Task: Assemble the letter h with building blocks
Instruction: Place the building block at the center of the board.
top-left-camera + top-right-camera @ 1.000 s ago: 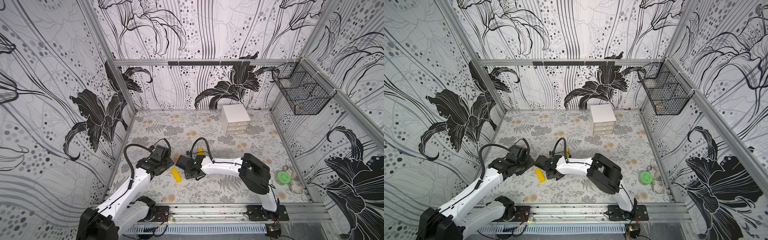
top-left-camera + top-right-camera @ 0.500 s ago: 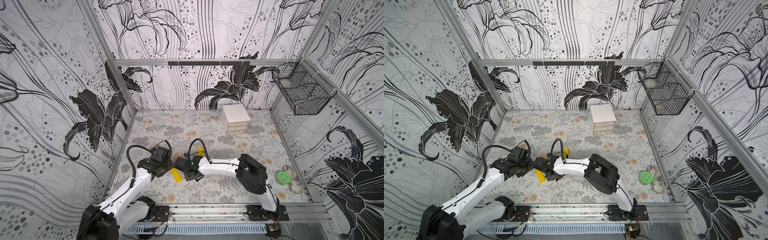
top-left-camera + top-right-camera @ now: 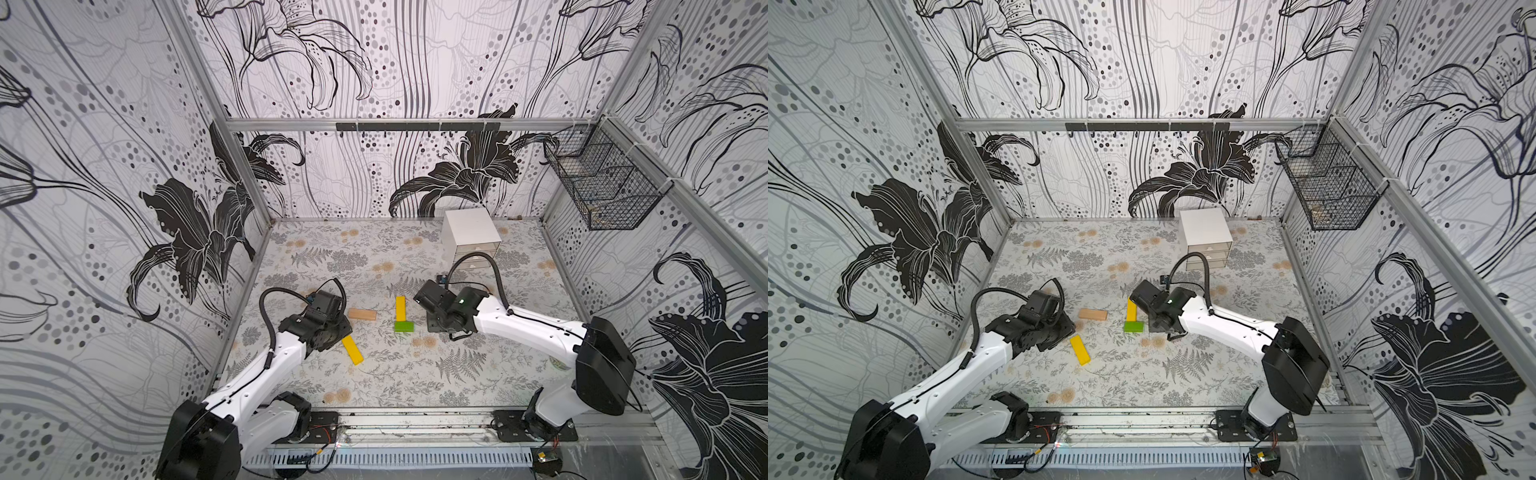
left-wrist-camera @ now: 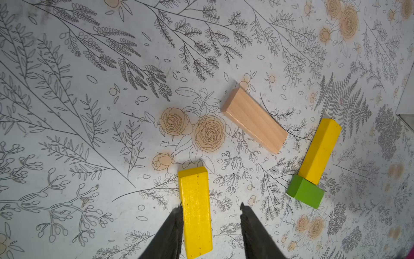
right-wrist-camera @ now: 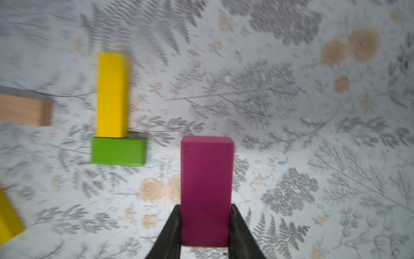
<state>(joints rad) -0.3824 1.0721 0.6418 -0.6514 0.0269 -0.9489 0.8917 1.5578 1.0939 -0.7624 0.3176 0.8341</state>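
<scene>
- Nearest, lower centre-left in both top views, a long flat yellow wooden block (image 3: 352,350) lies on the fern-printed counter (image 3: 415,374). Its long axis slants from upper left to lower right.
- The left hand (image 4: 211,207) hovers over one end of it, spread. In the left wrist view one finger (image 4: 172,231) hangs over a long side, clear of it, and the other stands off with a gap, so I judge this is not yet a grip.
- Up and to the right, at frame centre, a short green block (image 3: 404,327) lies crosswise.
- A second long yellow block (image 3: 400,308) butts end-on against the green block's far side and points up the frame. This is the start of the letter h (image 3: 401,320).
- Just right of the green block, the right hand (image 5: 205,207) pinches a short flat magenta block (image 5: 206,188) by its long sides, both fingers pressed on. From above the hand hides this block.
- The coming move turns on one relation. The slanted yellow block lies down-left of the green one and must end up against its near side, in line with the far yellow. The left arm is much the nearer.
- The magenta block's long axis runs parallel to the stem, so as a crossbar it probably needs a quarter turn.
- Left of the stem and apart from it, a plain tan wood block (image 3: 362,314) lies across the frame.
- Farthest, upper centre-right, stands a small white drawer box (image 3: 469,232).
</scene>
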